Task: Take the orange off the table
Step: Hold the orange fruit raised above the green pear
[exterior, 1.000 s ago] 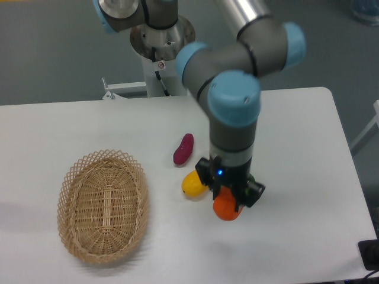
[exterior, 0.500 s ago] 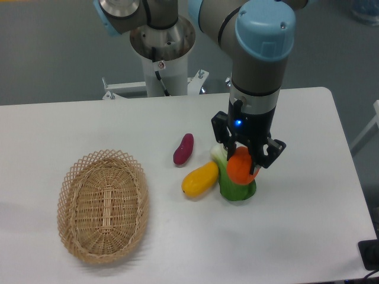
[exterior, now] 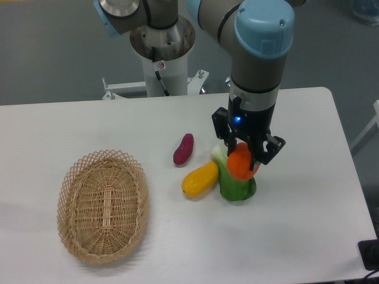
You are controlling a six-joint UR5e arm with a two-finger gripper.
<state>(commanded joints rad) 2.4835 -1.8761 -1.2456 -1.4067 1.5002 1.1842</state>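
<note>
- Basket (exterior: 102,205): oval wicker, nearest the camera on the left part of the table (exterior: 308,236); stands well apart from the fruit
- Green vegetable (exterior: 235,186): leafy with a pale stalk end, lies on the table right of centre, directly under the gripper
- Mango (exterior: 200,179): elongated, yellow-orange, lies tilted on the table, touching or just beside the green vegetable on its left
- Orange (exterior: 240,163): held between the two fingers, lifted off the table; it overlaps the top of the green vegetable in this view, and contact with it cannot be judged
- Gripper (exterior: 244,163): black, pointing down, clenched on the orange, one finger on each side; a blue light shows on its body
- Purple fruit (exterior: 183,149): small, oblong, lies on the table behind the mango, apart from it
- Arm (exterior: 257,53): grey with light-blue joint caps, wrist vertical above the gripper
- Pedestal (exterior: 161,44): white column behind the far edge of the table, carrying the arm's base
</note>
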